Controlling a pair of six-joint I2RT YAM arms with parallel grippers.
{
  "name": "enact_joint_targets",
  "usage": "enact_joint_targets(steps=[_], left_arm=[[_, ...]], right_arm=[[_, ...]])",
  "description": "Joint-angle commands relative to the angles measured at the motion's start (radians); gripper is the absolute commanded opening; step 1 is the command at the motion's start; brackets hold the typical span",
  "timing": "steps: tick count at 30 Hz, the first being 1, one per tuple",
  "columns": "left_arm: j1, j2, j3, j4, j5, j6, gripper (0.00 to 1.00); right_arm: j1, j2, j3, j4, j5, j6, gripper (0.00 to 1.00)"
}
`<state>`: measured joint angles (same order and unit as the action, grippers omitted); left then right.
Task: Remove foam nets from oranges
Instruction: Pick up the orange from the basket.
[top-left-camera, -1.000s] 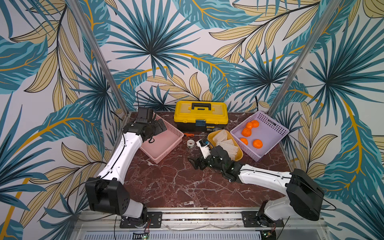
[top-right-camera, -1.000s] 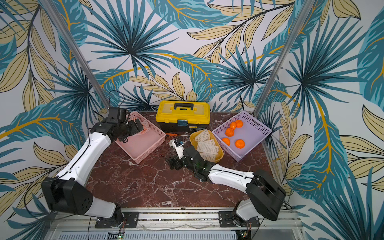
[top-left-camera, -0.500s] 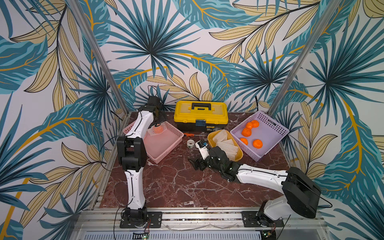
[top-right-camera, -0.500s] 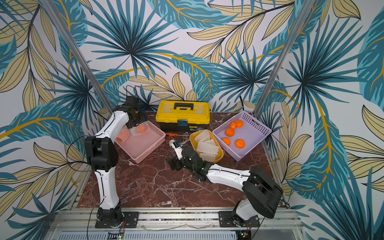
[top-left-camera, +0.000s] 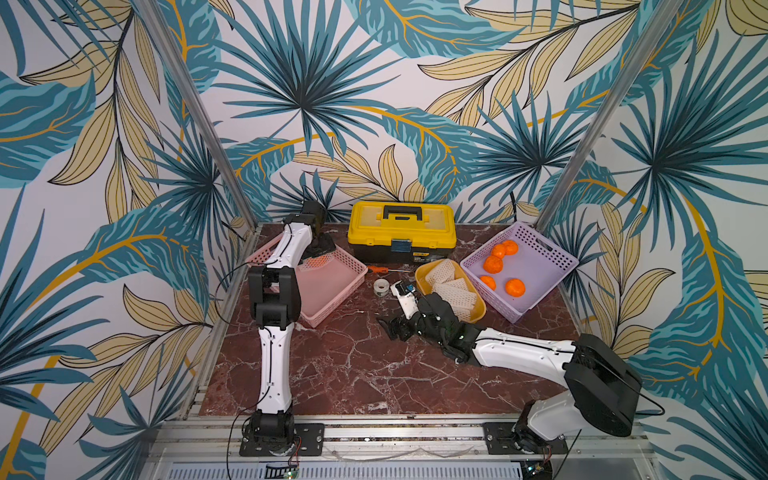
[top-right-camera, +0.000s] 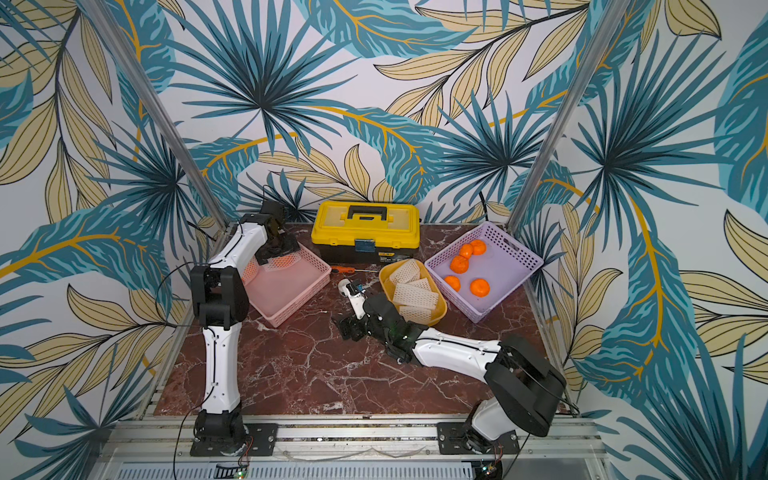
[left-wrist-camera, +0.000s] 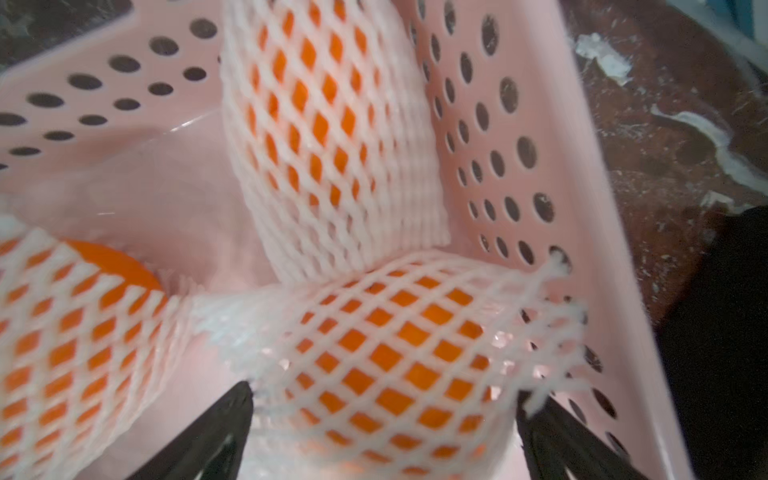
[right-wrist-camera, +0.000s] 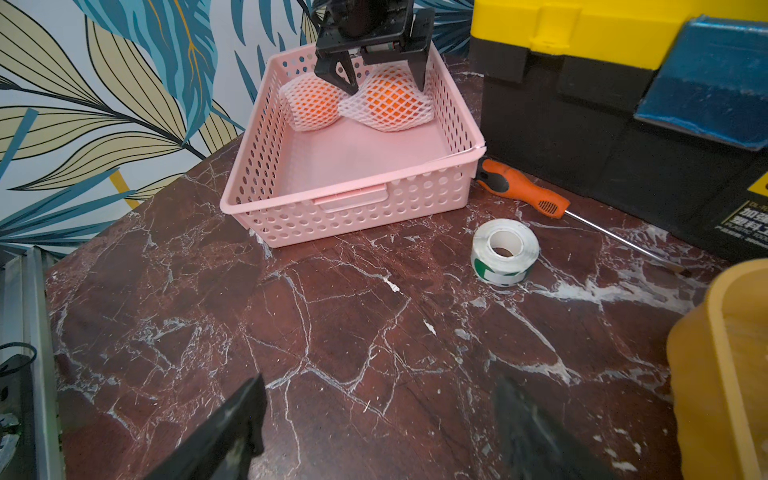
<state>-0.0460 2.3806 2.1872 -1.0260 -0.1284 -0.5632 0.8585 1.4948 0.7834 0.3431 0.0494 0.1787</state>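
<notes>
At the left, a pink basket (top-left-camera: 332, 286) sat on the marble surface (top-left-camera: 353, 374). In its far corner lay three oranges (left-wrist-camera: 112, 266), each wrapped in foam nets (left-wrist-camera: 332, 199), as the left wrist view showed. The left arm (top-left-camera: 291, 245) reached down into that corner. Its jaws stood wide apart astride one wrapped orange (right-wrist-camera: 386, 104), a tip on each side and not clamped on it. Whether the tips touched the net could not be told. Toward the middle, a yellow toolbox (top-left-camera: 401, 235) stood at the back, with an orange-handled screwdriver (top-left-camera: 380, 270) and a tape roll (top-left-camera: 380, 287) in front of it. Beside these, a yellow tray (top-left-camera: 478, 309) held empty nets (top-left-camera: 451, 286). The right arm (top-left-camera: 519, 353) lay low near the tray, its jaws apart over bare surface and holding nothing. At the right, a purple basket (top-left-camera: 552, 257) held five bare oranges (top-left-camera: 515, 287).
</notes>
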Motion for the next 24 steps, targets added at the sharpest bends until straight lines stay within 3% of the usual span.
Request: enact_joint_targets(steps=[1,6,12,19,24], left_arm=[[0.013,0.039,0.034,-0.019,-0.025,-0.008,0.98],[0.032,0.091,0.062,-0.019,0.064,-0.015,0.92],[0.056,0.085,0.063,-0.019,0.151,-0.056,0.70],[0.071,0.016,0.022,-0.018,0.228,-0.106,0.52],[0.070,-0.094,-0.023,-0.017,0.246,-0.111,0.48]], right_arm=[[0.005,0.002,-0.004,-0.001,0.018,-0.004,0.86],[0.006,0.007,-0.002,0.002,0.022,-0.001,0.86],[0.005,0.007,-0.005,0.004,0.032,-0.002,0.86],[0.005,0.003,-0.010,0.012,0.049,-0.001,0.86],[0.005,-0.002,-0.017,0.020,0.056,-0.001,0.86]])
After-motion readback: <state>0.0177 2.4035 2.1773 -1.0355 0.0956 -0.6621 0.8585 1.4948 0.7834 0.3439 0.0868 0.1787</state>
